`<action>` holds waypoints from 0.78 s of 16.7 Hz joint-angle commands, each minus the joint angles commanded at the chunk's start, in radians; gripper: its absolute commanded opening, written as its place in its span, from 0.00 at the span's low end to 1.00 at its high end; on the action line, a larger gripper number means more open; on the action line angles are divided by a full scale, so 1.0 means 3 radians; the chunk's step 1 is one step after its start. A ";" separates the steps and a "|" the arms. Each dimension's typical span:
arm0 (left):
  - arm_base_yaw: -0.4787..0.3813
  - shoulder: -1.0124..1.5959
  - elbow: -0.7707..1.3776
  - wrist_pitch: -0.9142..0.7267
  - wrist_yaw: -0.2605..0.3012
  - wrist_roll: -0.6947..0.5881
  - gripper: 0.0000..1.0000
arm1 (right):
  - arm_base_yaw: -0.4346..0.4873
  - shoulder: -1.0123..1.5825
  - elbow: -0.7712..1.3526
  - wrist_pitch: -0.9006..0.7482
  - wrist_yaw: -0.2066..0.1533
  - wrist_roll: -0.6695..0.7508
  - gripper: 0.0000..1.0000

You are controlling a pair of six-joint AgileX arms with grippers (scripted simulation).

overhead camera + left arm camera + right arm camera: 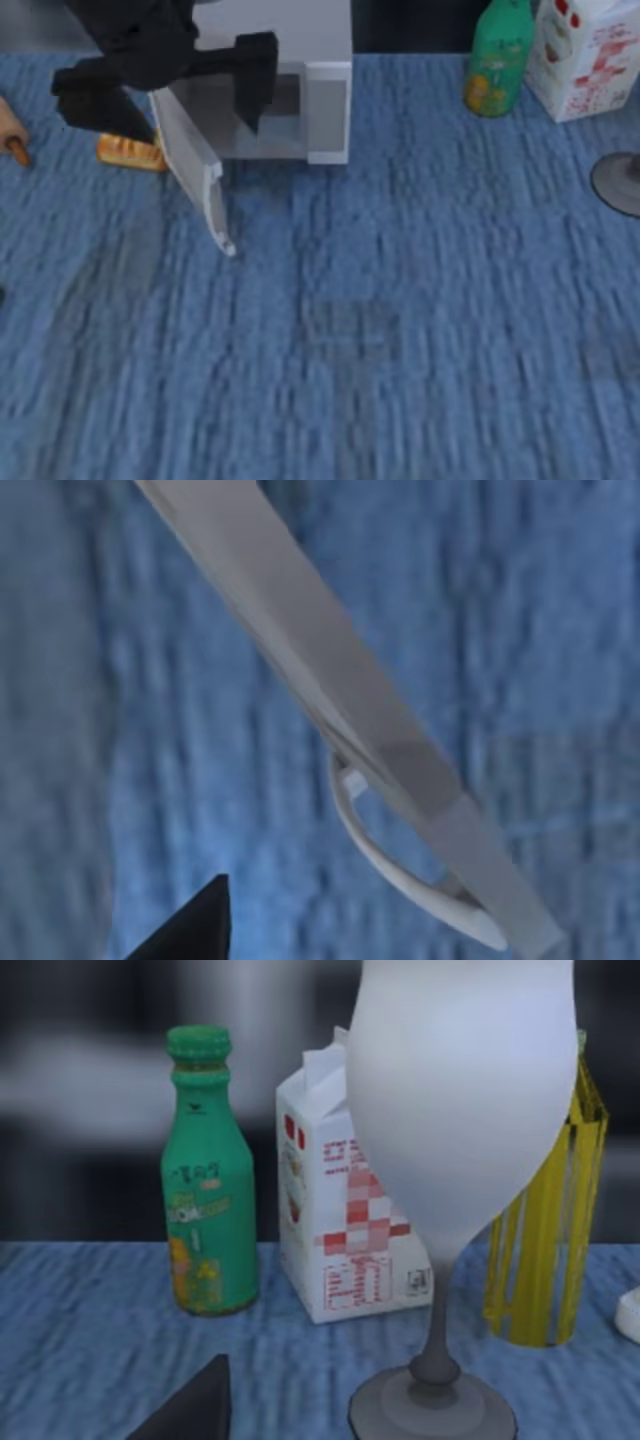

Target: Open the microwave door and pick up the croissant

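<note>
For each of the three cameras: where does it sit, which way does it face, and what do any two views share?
Top view: overhead, looking down at the microwave, its open microwave door, the croissant; left arm shows.
Left wrist view: on the left arm, facing the door edge and handle; a dark pincer tip shows.
Right wrist view: facing a wine glass; pincer tip shows.
Shared: green bottle, milk carton.

even, soft light; faint shadow beneath the microwave door (195,165); all views blurred; right wrist backdrop dark
</note>
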 joint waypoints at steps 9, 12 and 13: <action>-0.0416 0.0796 0.1925 -0.1567 -0.0945 -0.2280 1.00 | 0.0000 0.0000 0.0000 0.0000 0.0000 0.0000 1.00; -0.0450 0.0862 0.2076 -0.1706 -0.1030 -0.2436 1.00 | 0.0000 0.0000 0.0000 0.0000 0.0000 0.0000 1.00; -0.0450 0.0862 0.2076 -0.1706 -0.1030 -0.2436 1.00 | 0.0000 0.0000 0.0000 0.0000 0.0000 0.0000 1.00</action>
